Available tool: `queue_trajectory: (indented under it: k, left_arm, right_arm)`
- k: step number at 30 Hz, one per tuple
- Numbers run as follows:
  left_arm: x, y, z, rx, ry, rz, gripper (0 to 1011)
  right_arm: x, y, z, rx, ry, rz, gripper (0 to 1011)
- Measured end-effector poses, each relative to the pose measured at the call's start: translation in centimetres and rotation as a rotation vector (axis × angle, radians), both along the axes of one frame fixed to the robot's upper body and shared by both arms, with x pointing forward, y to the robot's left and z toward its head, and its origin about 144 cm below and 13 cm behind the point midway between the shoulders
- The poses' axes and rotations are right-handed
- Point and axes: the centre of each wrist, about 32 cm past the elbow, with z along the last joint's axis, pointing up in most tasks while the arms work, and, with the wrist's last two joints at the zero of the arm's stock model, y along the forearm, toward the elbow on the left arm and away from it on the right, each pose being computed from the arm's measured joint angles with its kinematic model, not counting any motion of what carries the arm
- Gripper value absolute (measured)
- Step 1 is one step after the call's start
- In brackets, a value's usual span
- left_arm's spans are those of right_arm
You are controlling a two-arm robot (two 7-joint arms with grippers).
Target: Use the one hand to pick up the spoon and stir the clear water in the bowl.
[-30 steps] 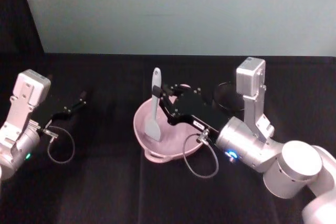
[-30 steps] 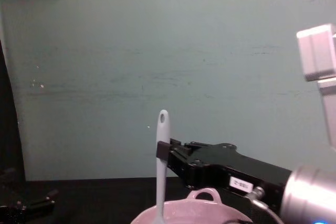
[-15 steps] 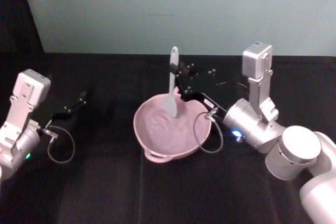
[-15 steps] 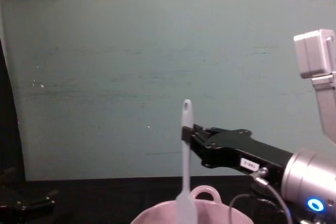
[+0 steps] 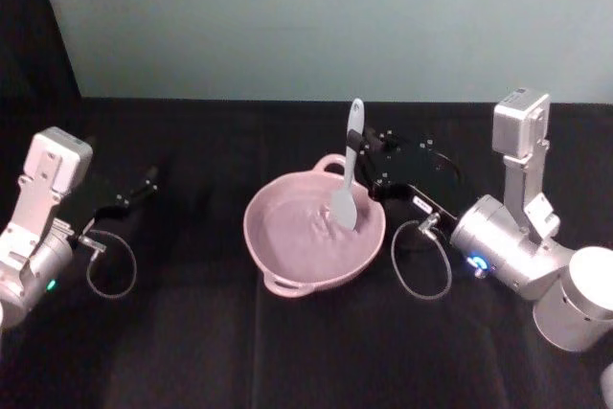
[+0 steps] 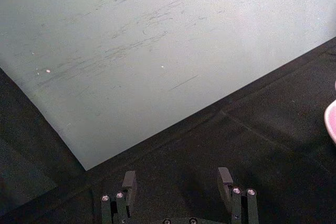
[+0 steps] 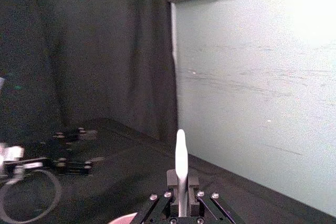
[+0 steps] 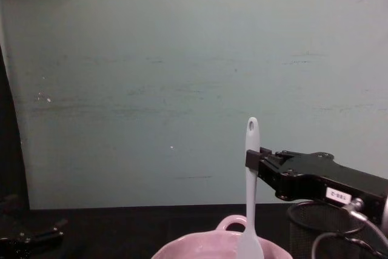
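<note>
Head view: find right gripper [image 5: 362, 162] clamped on the upper handle of spoon [image 5: 347, 189]. Note the spoon's long axis near upright, hole end above the jaws, flat head straight below them and dipped inside bowl [image 5: 257, 241], which sits below and to the left of the grip. Find left gripper [image 5: 148, 177] parked low over the black table [image 5: 192, 352], well apart from both, so right arm clearly nearer. Left wrist view: see left gripper [image 6: 177, 182] with fingers apart and nothing between, only a sliver of bowl rim [image 6: 332, 121] far ahead. Right wrist view: see spoon [image 7: 180, 156] pinched dead centre in right gripper [image 7: 179, 179], handle tip sticking out past the jaws, a bit of pink bowl rim [image 7: 123, 217] close by. Chest view: see right gripper [image 8: 254, 159] biting spoon [image 8: 250, 210] just under the hole, shaft vertical, head down in front of the far rim of bowl [image 8: 200, 248], mesh cup [image 8: 315, 222] under the gripper body beside the bowl. Judge the key relation as head directly beneath the grip: stirring likely means sweeping the wrist sideways with shaft upright and low, minding the bowl wall nearest the gripper.
</note>
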Motion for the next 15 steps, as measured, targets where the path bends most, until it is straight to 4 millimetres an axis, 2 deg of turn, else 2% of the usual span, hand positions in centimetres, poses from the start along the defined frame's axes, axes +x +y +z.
queue_trajectory:
  k: [6, 9, 15]
  left_arm:
    - [0.0, 0.0, 0.0, 0.000, 0.000, 0.000, 1011]
    - [0.0, 0.0, 0.0, 0.000, 0.000, 0.000, 1011]
    - [0.0, 0.0, 0.0, 0.000, 0.000, 0.000, 1011]
  right_arm:
    - [-1.9, 0.2, 0.2, 0.028, 0.023, 0.053, 109]
    - [-2.6, 1.0, 0.0, 0.034, 0.040, 0.094, 109]
    - [-2.5, 2.5, -0.2, 0.033, 0.060, 0.131, 109]
